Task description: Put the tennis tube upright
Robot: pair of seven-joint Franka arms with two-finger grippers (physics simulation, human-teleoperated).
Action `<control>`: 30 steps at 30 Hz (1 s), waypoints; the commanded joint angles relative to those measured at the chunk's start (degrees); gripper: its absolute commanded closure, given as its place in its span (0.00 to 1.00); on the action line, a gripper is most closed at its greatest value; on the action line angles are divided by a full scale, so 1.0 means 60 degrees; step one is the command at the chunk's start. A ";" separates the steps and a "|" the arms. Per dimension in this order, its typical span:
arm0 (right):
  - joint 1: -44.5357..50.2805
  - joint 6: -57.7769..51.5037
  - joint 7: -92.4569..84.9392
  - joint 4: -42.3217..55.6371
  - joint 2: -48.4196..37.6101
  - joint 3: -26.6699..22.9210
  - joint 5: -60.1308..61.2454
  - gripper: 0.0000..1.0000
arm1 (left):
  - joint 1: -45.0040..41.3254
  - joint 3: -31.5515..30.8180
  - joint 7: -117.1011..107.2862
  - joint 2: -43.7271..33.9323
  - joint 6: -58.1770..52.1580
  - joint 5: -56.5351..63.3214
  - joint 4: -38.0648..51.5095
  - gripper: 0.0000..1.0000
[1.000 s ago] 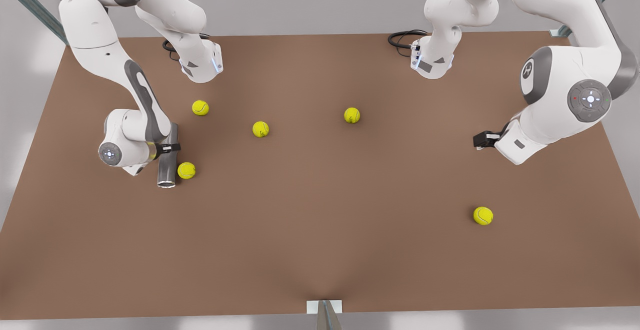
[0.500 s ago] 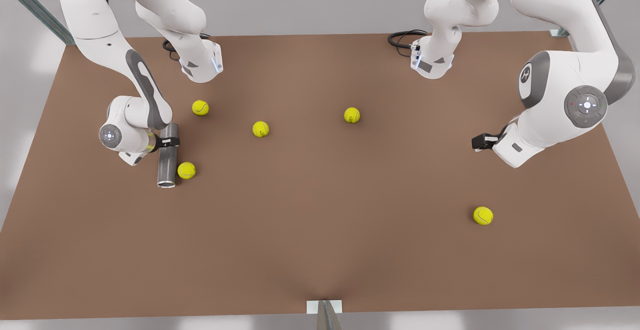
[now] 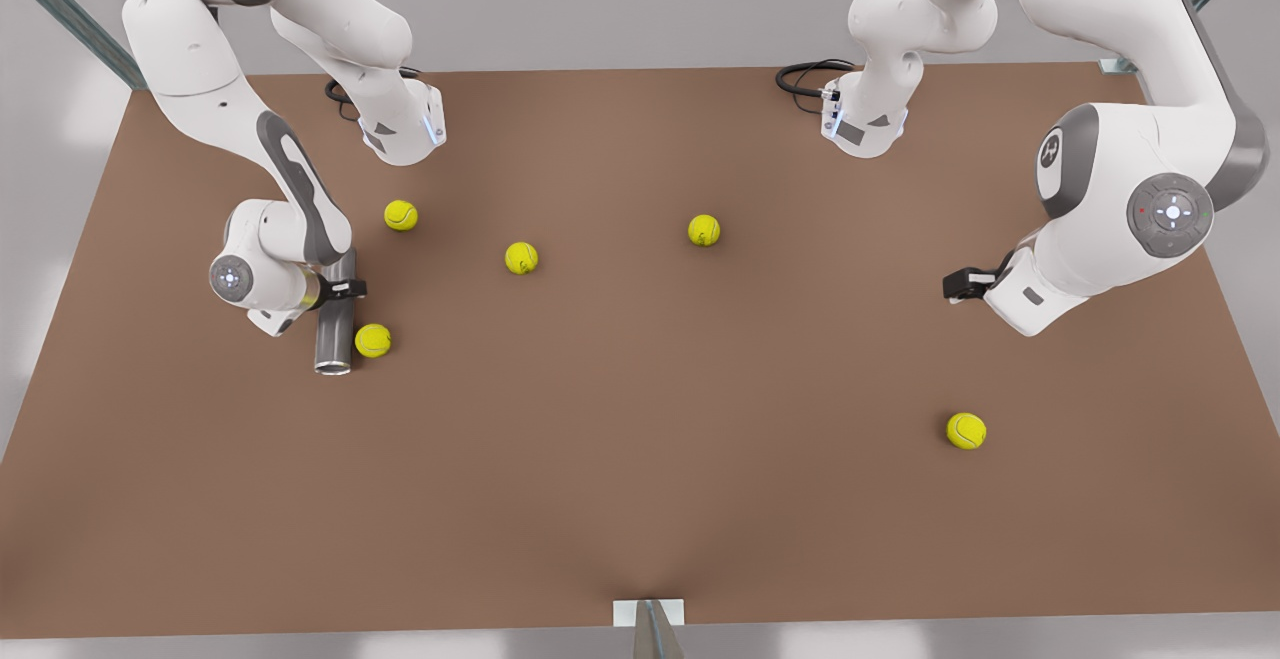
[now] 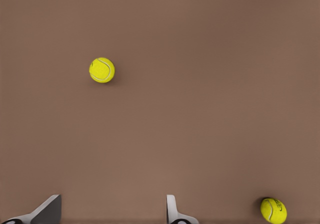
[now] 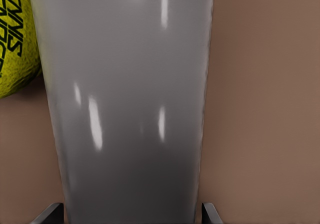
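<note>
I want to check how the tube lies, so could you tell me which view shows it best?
The front view: the tube lies flat on the table, whole length and silvery rim visible, with the right gripper at it. The right wrist view gives only a close stretch of its grey wall.

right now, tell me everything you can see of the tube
The tube is a slim dark grey cylinder with a metallic sheen and a lighter silvery rim at its near, open end. It lies flat on the table at the front view's left, not upright. A ball sits against its side. The right gripper straddles it about midway, a finger on each side; I cannot tell whether they press it.
</note>
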 commanded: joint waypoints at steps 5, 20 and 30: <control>0.0018 0.0000 0.0015 0.0000 0.0000 0.0000 0.0015 0.00 | 0.0000 0.0000 0.0000 0.0043 0.0000 0.0001 0.0000 0.00; 0.0047 -0.0029 0.0015 0.0059 0.0088 0.0000 0.0000 0.41 | 0.0000 0.0000 0.0000 0.0058 0.0000 0.0001 0.0000 0.00; 0.0106 -0.0908 -0.0147 0.0659 -0.0088 0.0059 0.0000 0.41 | 0.0000 0.0000 0.0000 0.0058 0.0015 0.0001 0.0000 0.00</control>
